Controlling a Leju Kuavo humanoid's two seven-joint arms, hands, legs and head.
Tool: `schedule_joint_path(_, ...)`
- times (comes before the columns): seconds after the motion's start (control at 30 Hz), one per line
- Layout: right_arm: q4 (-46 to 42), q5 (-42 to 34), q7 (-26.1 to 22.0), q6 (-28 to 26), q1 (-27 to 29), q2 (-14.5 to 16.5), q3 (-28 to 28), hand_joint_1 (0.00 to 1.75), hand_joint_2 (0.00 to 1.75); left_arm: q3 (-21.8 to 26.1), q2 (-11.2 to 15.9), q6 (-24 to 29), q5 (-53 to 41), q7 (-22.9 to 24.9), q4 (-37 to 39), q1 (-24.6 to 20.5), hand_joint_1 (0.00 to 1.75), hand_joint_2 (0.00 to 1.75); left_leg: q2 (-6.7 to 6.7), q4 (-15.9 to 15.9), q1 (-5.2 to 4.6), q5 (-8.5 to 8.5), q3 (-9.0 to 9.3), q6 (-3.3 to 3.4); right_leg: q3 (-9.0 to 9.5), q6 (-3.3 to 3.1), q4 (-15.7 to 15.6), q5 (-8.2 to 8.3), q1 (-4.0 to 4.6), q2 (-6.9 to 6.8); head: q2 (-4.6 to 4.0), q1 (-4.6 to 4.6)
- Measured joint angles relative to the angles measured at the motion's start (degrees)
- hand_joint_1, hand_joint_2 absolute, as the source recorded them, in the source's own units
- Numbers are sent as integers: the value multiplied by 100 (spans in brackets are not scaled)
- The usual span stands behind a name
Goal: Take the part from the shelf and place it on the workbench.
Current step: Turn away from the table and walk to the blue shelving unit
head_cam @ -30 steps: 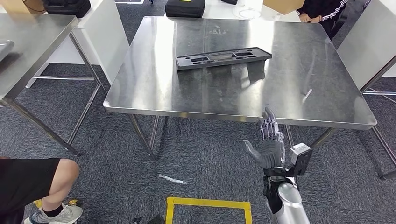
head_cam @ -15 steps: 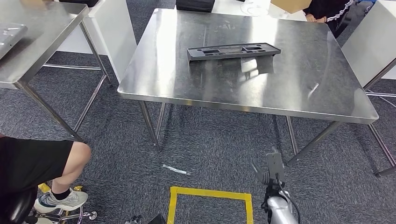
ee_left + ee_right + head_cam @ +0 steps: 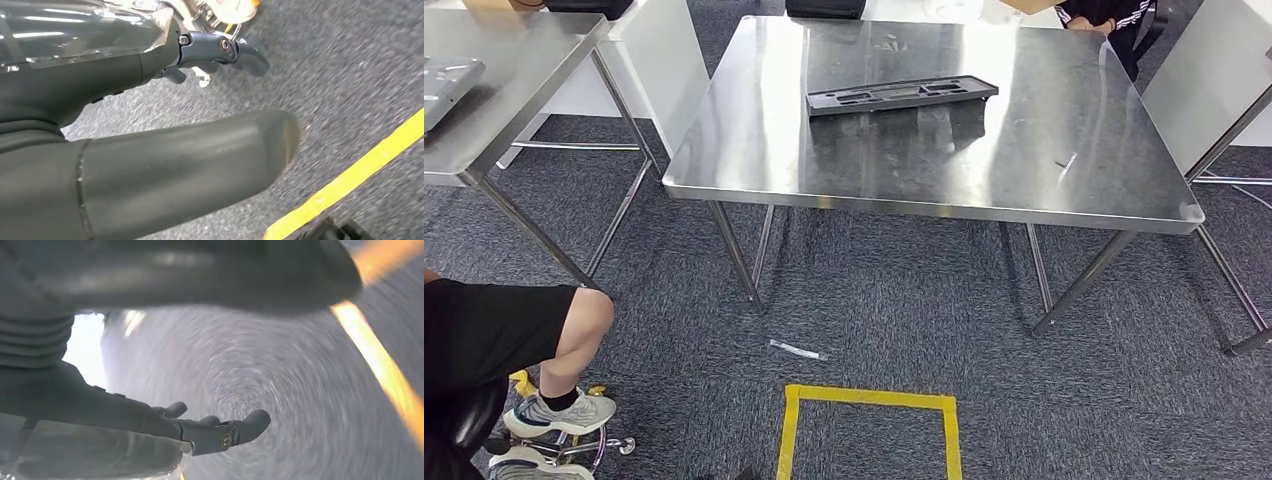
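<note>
The part [image 3: 902, 95], a long flat black plastic piece with cut-outs, lies on the steel workbench [image 3: 924, 165] near its far side. My left hand [image 3: 100, 105] hangs over grey carpet, thumb [image 3: 200, 155] and fingers [image 3: 225, 50] apart with nothing between them. In the blurred right wrist view, my right hand [image 3: 75, 400] also hangs over the carpet. Its fingers [image 3: 225, 432] are stretched out and hold nothing.
A second steel table [image 3: 514, 80] stands at the left. A seated person's leg and shoe [image 3: 559, 350] are at the lower left, and another person [image 3: 1104, 15] sits behind the workbench. A yellow tape square [image 3: 869, 400] and a white strip [image 3: 796, 350] mark the carpet. White panel [image 3: 1214, 80] at right.
My right arm, raised before the workbench with its hand spread a second ago, has dropped out of the head view. The head view has shifted slightly; the part has stayed on the table.
</note>
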Motion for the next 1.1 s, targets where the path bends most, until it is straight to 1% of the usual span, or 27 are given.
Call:
schedule_joint_path(0.03,44,149,91,182,53,11,274,0,0,4,12,-41,10,1,-29,1,0,0,0,-201,0,108,205,9,-48,14,16,27,2,1,-1,-1)
schedule_joint_path(0.1,100,120,236,373,110,46,632,0,0,12,23,-110,11,13,-104,-12,0,0,-3,-1000,-5,292,812,54,-126,51,67,67,11,11,0,-3)
schedule_joint_path(0.13,115,43,291,413,117,65,729,0,0,14,23,-142,5,23,-144,-24,0,0,-6,-1333,-13,329,1043,83,-153,79,91,85,23,15,1,4)
schedule_joint_path(0.17,127,-30,326,438,116,79,786,0,0,16,23,-168,-1,33,-175,-34,0,0,-8,-1538,-27,326,1174,110,-174,111,112,106,35,18,1,8)
schedule_joint_path(0.2,137,-75,347,452,112,88,824,0,0,19,23,-184,-7,43,-199,-41,0,0,-9,-1608,-45,316,1202,137,-190,150,121,132,43,18,1,15)
schedule_joint_path(0.27,160,-108,367,464,108,87,883,0,0,23,21,-201,-11,56,-230,-46,0,0,4,-1630,-56,377,1139,211,-224,230,135,162,38,22,0,19)
schedule_joint_path(0.3,171,-112,374,465,106,84,905,0,0,25,18,-203,-11,61,-242,-49,0,0,14,-1646,-49,425,1097,263,-274,246,204,99,34,25,1,25)
schedule_joint_path(0.33,180,-116,379,462,103,80,921,0,0,25,14,-213,-14,64,-253,-54,0,0,25,-1663,-37,479,1043,310,-354,240,370,-42,33,29,1,35)
schedule_joint_path(0.37,188,-120,383,448,96,76,935,0,0,24,11,-240,-25,73,-264,-59,0,0,39,-1670,-28,535,977,346,-464,219,648,-252,31,33,0,46)
schedule_joint_path(0.43,189,-77,330,394,81,73,959,0,0,22,13,-372,-89,110,-292,-61,0,0,58,-1666,-30,637,840,364,-669,201,1380,-673,31,36,0,63)
schedule_joint_path(0.47,189,-24,284,369,73,70,981,0,0,22,18,-460,-133,132,-309,-61,0,0,71,-1662,-32,688,774,359,-696,227,1636,-773,29,36,-1,63)
schedule_joint_path(0.5,190,14,237,353,68,66,1012,0,0,21,23,-544,-175,149,-323,-65,0,0,82,-1659,-31,737,717,348,-625,274,1702,-773,23,36,0,65)
schedule_joint_path(0.53,190,-17,217,334,66,63,1034,0,0,20,27,-612,-203,162,-334,-73,0,0,87,-1655,-27,783,671,334,-445,330,1532,-683,14,35,1,65)
schedule_joint_path(0.6,194,-423,229,247,90,85,976,0,0,21,37,-701,-230,186,-345,-99,0,0,81,-1645,-27,869,595,286,118,416,725,-468,-11,35,0,70)
schedule_joint_path(0.63,195,-784,219,181,109,109,864,0,0,24,46,-733,-233,194,-346,-114,0,0,77,-1639,-35,913,556,253,362,427,334,-419,-4,45,0,69)
schedule_joint_path(0.67,196,-1202,170,118,132,143,690,0,0,27,58,-763,-233,196,-344,-135,0,0,76,-1633,-48,960,522,216,496,423,65,-413,6,54,0,68)
schedule_joint_path(0.73,196,-1974,5,31,173,209,234,0,0,36,81,-803,-226,181,-332,-185,0,0,79,-1635,-62,1051,479,147,508,362,-71,-426,43,68,0,60)
schedule_joint_path(0.77,196,-2275,-99,9,190,245,-17,0,0,45,93,-809,-217,168,-315,-216,0,0,77,-1628,-54,1067,462,115,461,301,-68,-401,19,63,0,61)
schedule_joint_path(0.8,196,-2490,-204,1,200,273,-258,0,0,66,105,-801,-196,155,-286,-244,0,0,70,-1583,-41,1003,432,83,427,223,-66,-364,2,56,0,59)
schedule_joint_path(0.83,196,-2631,-306,-1,205,297,-479,0,0,97,116,-781,-167,143,-250,-268,0,0,63,-1453,-28,843,378,52,385,133,-71,-319,-16,49,1,55)
schedule_joint_path(0.9,196,-2745,-450,0,202,339,-833,0,0,185,139,-713,-96,117,-162,-295,0,0,44,-872,-12,305,186,5,278,-7,-72,-219,-14,37,1,40)
schedule_joint_path(0.93,196,-2759,-479,0,200,362,-962,0,0,234,149,-668,-67,106,-117,-298,0,0,37,-482,-9,61,80,-12,220,-45,-66,-166,-3,34,1,36)
schedule_joint_path(0.97,196,-2770,-487,1,199,385,-1070,0,0,282,159,-625,-42,96,-74,-297,0,0,31,-158,-8,-72,13,-25,159,-55,-57,-114,6,32,1,33)
schedule_joint_path(1.0,196,-2781,-490,1,199,404,-1163,0,0,330,166,-586,-18,89,-35,-295,0,0,27,14,-6,-82,24,-30,94,-48,-42,-63,14,31,1,33)
schedule_joint_path(1.03,196,-2792,-491,1,198,422,-1242,0,0,377,171,-553,2,81,-3,-294,0,0,27,-45,-4,18,147,-28,29,-34,-22,-22,16,30,0,32)
schedule_joint_path(1.07,196,-2800,-491,-5,197,434,-1305,0,0,416,173,-529,15,74,19,-293,0,0,28,-327,1,166,382,-21,-32,-15,4,9,15,30,0,30)
schedule_joint_path(1.1,196,-2810,-491,-17,193,446,-1361,0,0,450,174,-513,24,67,35,-294,0,0,27,-748,8,266,680,-10,-83,7,35,33,15,30,0,30)
